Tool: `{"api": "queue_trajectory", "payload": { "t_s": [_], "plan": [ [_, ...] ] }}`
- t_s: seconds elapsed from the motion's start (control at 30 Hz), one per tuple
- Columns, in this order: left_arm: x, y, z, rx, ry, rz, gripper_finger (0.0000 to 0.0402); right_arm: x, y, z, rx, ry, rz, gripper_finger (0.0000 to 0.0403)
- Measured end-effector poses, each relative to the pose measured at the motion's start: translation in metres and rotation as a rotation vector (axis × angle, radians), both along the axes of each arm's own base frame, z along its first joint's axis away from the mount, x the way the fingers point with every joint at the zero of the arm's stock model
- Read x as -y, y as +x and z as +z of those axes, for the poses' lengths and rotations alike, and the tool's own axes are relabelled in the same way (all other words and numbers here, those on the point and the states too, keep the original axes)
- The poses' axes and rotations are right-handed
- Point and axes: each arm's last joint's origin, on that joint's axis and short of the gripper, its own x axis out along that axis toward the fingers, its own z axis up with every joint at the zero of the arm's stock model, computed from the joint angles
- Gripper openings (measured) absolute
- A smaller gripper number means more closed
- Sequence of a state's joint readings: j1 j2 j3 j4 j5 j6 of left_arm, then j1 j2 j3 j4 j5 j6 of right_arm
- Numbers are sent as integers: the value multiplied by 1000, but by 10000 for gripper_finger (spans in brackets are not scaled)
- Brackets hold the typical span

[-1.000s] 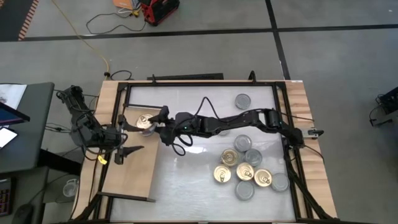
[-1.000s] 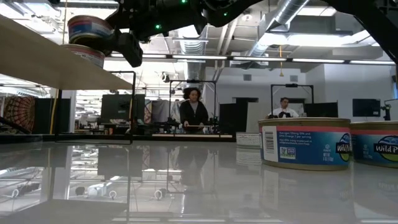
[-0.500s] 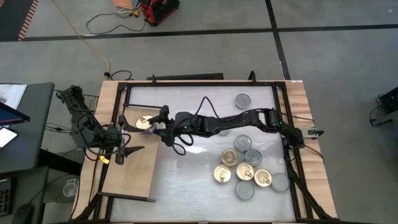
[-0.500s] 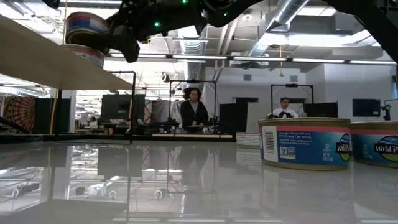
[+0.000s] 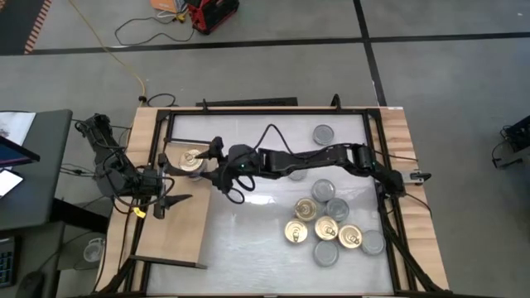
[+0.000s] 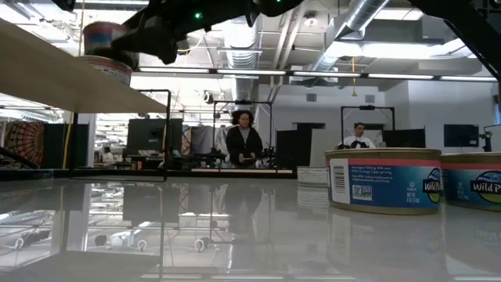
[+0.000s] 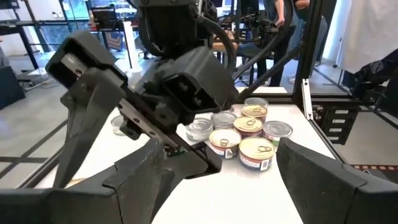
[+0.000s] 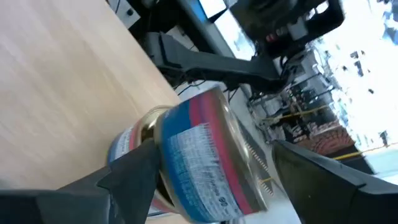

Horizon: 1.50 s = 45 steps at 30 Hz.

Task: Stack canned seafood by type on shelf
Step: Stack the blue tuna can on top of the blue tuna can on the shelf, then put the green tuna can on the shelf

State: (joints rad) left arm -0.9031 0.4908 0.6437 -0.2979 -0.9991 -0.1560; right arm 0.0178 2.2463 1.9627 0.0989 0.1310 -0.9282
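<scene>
So the right gripper is reached way over at the shelf, fingers spread apart on either side of a gold-top tin that looks like it's sitting on another tin near the shelf's back end. From the right wrist camera the upper tin seems a bit tilted on the lower one, hard to be sure.

The left gripper just waits over the shelf, fingers apart, nothing in them.

The rest of the tins are clustered on the table, with one silver tin off alone.

If it were me I'd back straight out with the fingers wide, no sideways drag, or that stack slides.
</scene>
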Motion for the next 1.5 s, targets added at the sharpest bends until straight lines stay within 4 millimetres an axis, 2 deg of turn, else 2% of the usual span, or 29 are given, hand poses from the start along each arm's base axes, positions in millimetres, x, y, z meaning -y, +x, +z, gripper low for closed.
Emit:
{"api": "queue_trajectory", "payload": {
  "t_s": [0.27,0.43,0.6,0.73,0.87,0.93,1.03,1.23,1.5],
  "plan": [
    [0,0,0,-2,-5,-6,300,0,-1,-4,-49,-9,3,341],
    [0,0,0,-1,-19,-9,300,0,-2,1,-33,3,-7,342],
    [5,1,-1,-23,-34,-148,300,-18,-12,16,-54,-3,-21,342],
    [16,5,-4,-59,41,-293,300,-25,-34,40,-130,71,-69,342],
    [21,10,-5,-58,92,-277,300,-11,-65,67,-211,304,-187,338],
    [23,12,-6,-58,40,-244,300,-3,-83,79,-253,426,-260,334],
    [25,16,-7,-58,-41,-169,300,3,-104,85,-339,531,-350,328],
    [28,32,-14,-106,-75,-132,300,-1,-137,86,-395,628,-420,322],
    [22,48,-18,-142,-102,-132,300,-1,-183,52,-315,746,-478,321]
  ]
}}
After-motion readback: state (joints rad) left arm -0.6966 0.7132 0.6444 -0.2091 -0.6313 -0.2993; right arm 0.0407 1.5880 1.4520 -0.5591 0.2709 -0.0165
